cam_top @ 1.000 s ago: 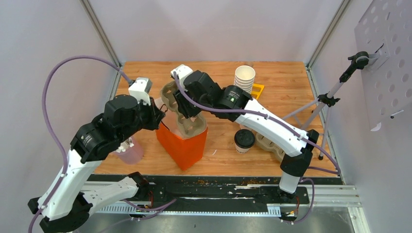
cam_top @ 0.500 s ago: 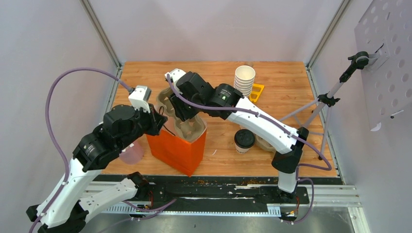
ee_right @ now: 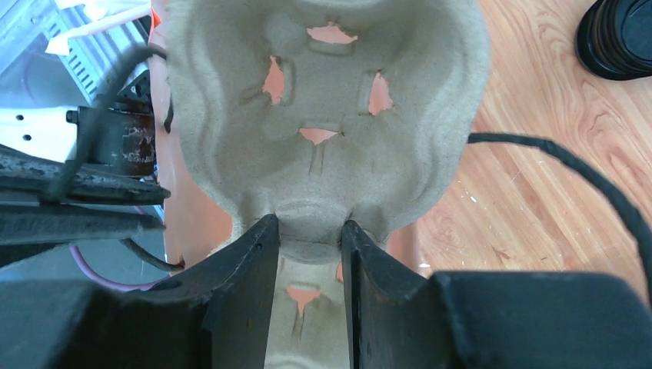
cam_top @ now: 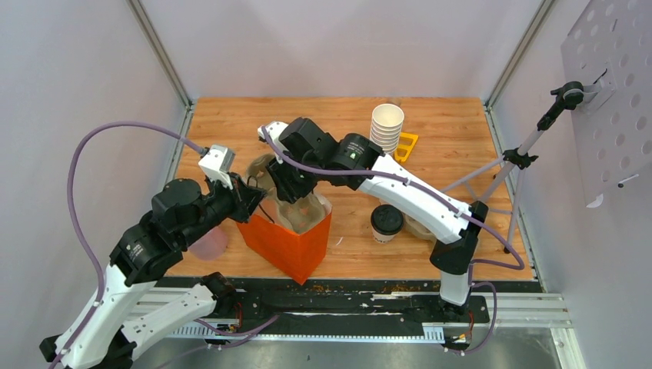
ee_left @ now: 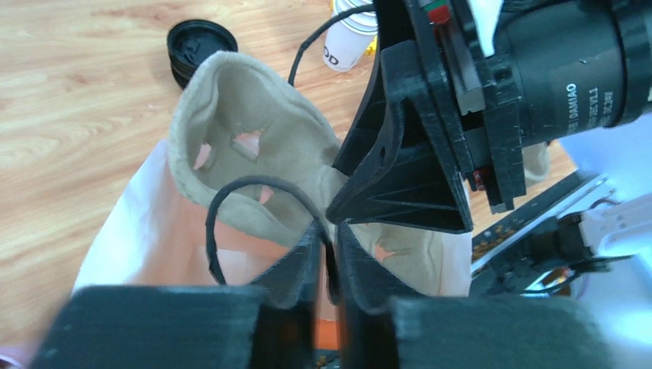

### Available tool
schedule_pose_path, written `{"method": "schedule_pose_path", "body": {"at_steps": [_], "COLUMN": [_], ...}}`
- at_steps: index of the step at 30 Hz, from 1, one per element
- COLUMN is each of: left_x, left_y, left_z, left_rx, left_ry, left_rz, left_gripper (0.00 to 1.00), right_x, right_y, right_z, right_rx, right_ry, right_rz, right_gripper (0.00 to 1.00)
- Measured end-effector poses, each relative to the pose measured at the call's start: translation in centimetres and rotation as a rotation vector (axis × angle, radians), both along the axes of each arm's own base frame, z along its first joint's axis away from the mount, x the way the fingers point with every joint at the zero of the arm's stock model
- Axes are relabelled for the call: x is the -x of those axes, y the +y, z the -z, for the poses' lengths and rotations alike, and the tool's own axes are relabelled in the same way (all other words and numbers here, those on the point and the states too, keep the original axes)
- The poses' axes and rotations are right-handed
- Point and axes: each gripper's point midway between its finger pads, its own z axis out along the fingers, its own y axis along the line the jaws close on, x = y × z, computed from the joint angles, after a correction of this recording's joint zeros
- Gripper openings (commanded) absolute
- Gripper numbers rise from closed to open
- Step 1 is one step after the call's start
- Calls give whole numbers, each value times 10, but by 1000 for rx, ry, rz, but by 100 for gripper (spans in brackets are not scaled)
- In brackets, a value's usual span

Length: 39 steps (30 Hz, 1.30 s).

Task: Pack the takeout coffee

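Observation:
An orange paper bag (cam_top: 286, 244) stands at the table's front middle. My right gripper (cam_top: 296, 191) is shut on the middle ridge of a brown pulp cup carrier (cam_top: 301, 211) and holds it partly inside the bag's mouth; the right wrist view shows the grip (ee_right: 311, 234) on the carrier (ee_right: 330, 84). My left gripper (cam_top: 252, 194) is shut on the bag's black cord handle (ee_left: 231, 188) at the bag's left rim (ee_left: 131, 231). One takeout coffee (cam_top: 387, 221), white with a black lid, stands right of the bag, apart from both grippers. The second one is hidden.
A tall stack of lidless white cups (cam_top: 387, 123) and a yellow piece (cam_top: 408, 143) stand at the back. Another pulp carrier (cam_top: 421, 227) lies behind my right arm. A pale pink cup (cam_top: 206, 243) sits under my left arm. A tripod (cam_top: 513, 157) stands at the right edge.
My right gripper has lowered the carrier a little, deeper into the bag. My left gripper has moved slightly with the handle, and the bag has shifted a little.

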Motion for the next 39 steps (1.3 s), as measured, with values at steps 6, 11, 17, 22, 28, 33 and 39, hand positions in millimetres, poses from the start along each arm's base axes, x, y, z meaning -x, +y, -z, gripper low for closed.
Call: {"method": "schedule_pose_path", "body": {"at_steps": [6, 11, 17, 22, 28, 33, 39], "left_x": [2, 7, 8, -5, -17, -12, -2], "left_y": [0, 6, 25, 42, 39, 34, 34], "left_z": [-5, -37, -68, -48, -7, 21, 30], "left_rx": [-7, 13, 36, -67, -200, -233, -205], "left_ry": [-2, -27, -70, -13, 133, 235, 305], "left_rz": [12, 6, -69, -189, -235, -225, -222], "left_gripper": [63, 65, 65, 65, 60, 58, 57], "right_x": [3, 6, 9, 17, 30, 35, 36], "right_y": [-3, -16, -33, -41, -50, -52, -54], "right_z": [12, 25, 17, 4, 8, 16, 14], "right_rx": [44, 126, 168, 150, 157, 175, 173], "right_ry": [-23, -66, -131, -160, -148, -136, -150], "right_rz": [-71, -152, -234, -299, -375, -420, -441], "right_gripper": [36, 37, 36, 36, 35, 34, 34]}}
